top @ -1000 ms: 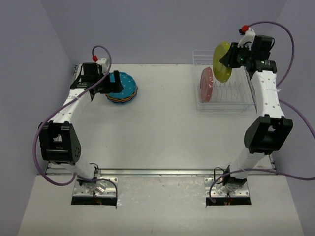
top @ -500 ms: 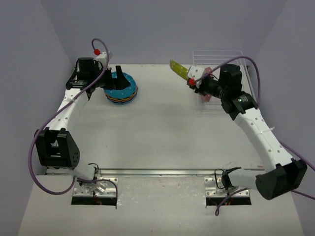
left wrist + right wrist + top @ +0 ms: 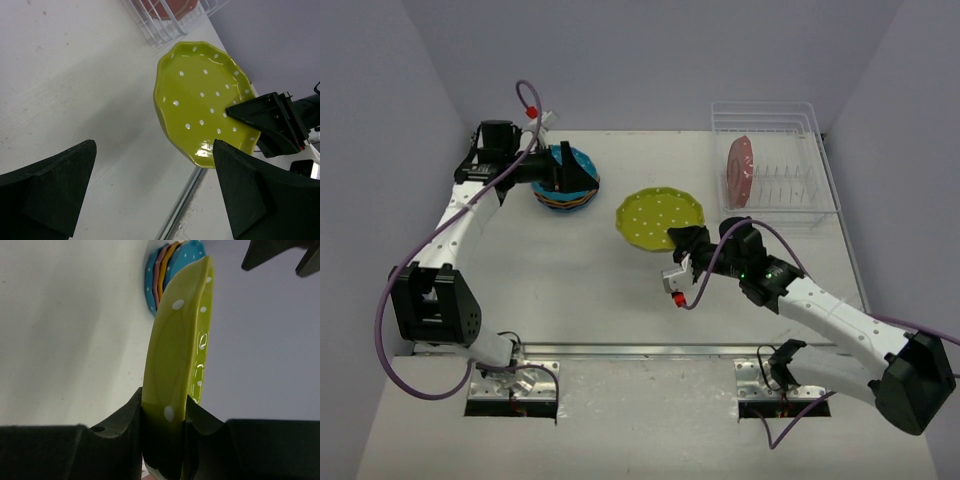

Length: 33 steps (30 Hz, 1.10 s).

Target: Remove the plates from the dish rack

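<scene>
Yellow-green plate point(image 3: 658, 219) swung leftward, rim clamped in right pincer point(image 3: 683, 238).

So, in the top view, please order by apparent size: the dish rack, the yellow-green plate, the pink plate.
Largest: dish rack.
Then: yellow-green plate.
Smallest: pink plate, but it stands on edge, so only as seen.

In the left wrist view, the dish rack point(image 3: 167, 32) and pink plate point(image 3: 167, 7) are cut off at 12 o'clock.
</scene>
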Each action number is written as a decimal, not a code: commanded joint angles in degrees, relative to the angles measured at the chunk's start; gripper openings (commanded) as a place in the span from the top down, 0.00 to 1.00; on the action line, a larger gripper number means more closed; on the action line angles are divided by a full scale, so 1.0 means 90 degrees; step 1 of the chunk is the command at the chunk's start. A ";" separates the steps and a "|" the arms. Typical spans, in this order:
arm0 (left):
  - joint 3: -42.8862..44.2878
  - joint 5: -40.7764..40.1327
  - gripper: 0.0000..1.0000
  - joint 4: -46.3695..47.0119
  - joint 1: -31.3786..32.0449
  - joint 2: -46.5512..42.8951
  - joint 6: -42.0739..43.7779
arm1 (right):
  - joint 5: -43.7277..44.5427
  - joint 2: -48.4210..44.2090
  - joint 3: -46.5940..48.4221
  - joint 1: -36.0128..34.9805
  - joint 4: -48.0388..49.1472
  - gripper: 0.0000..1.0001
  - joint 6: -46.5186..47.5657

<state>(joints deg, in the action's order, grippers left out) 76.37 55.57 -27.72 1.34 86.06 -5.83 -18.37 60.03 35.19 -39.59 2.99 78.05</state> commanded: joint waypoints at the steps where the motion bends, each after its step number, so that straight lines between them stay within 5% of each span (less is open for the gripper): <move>1: -0.0235 0.0398 0.01 -0.0361 0.0488 -0.0093 0.0407 | 0.0144 -0.0291 0.0012 -0.0379 0.2577 1.00 0.1217; 10: -0.0272 0.0063 0.12 -0.1008 0.1241 0.0382 0.1064 | 0.0177 0.0027 -0.0583 -0.0849 0.4113 1.00 0.1592; 19: -0.0095 0.1380 0.72 -0.1103 0.1165 0.0666 0.1003 | 0.0284 0.0240 -0.1026 -0.0884 0.4762 1.00 0.1842; 21: -0.0166 0.1838 0.88 -0.0943 0.0993 0.0703 0.0829 | 0.0586 0.0309 -0.1051 -0.0884 0.4785 0.89 0.1833; 23: -0.0230 0.2229 0.99 -0.0657 0.0689 0.0743 0.0465 | 0.0789 0.0345 -0.1072 -0.0884 0.4785 0.64 0.1730; 30: 0.0561 0.2161 1.00 -0.0414 -0.0798 0.1345 -0.0139 | 0.1511 0.0282 -0.1302 -0.0874 0.4763 0.04 0.1341; 33: 0.1154 0.1324 1.00 -0.0175 -0.1100 0.1550 -0.0433 | 0.1858 0.0264 -0.1299 -0.0869 0.4678 0.01 0.1032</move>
<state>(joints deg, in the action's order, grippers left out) 77.18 71.12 -35.07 -2.86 98.76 -5.43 -7.94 63.69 22.96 -47.62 40.23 91.43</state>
